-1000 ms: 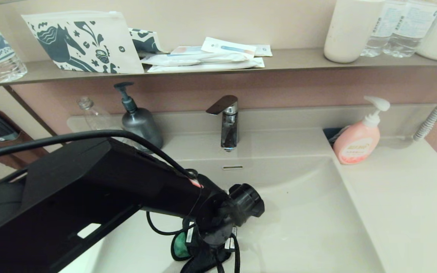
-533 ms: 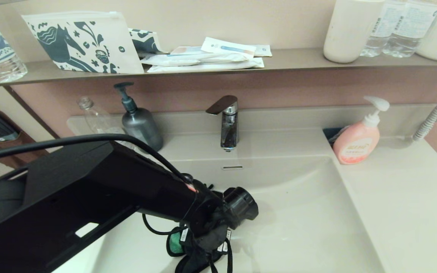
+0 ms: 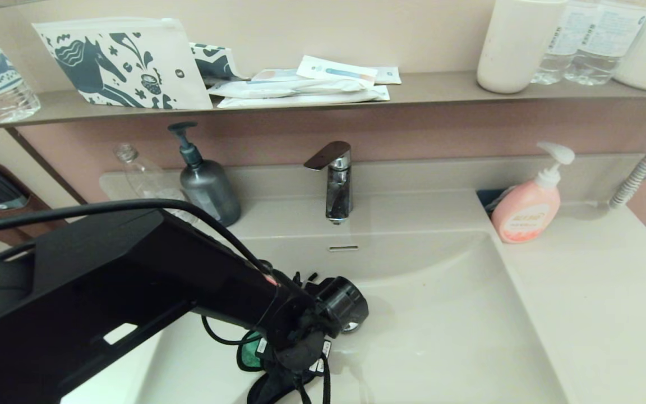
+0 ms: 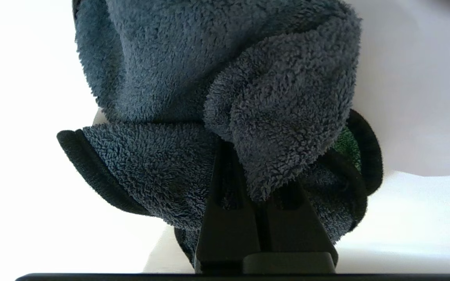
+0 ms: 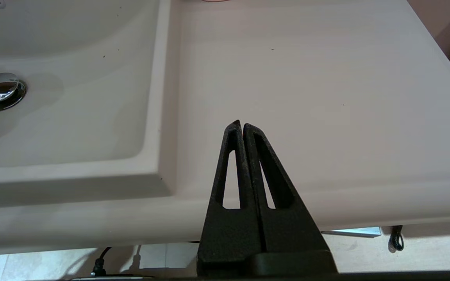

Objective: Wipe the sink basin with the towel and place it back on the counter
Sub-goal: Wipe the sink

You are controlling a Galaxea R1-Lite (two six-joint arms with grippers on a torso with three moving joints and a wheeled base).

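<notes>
While its fingers clamp the towel [image 4: 217,97], the left tool [image 4: 248,175] has slid leftward across the sink basin [image 3: 446,314].

Our left arm [image 3: 104,292] is a matte black, boxy shell with a slot cut in its side, black cables looping along it, white labels at the wrist and a small pink-red mark. Our right gripper [image 5: 242,127] has black, grainy, triangular fingers with cut-out windows.
</notes>
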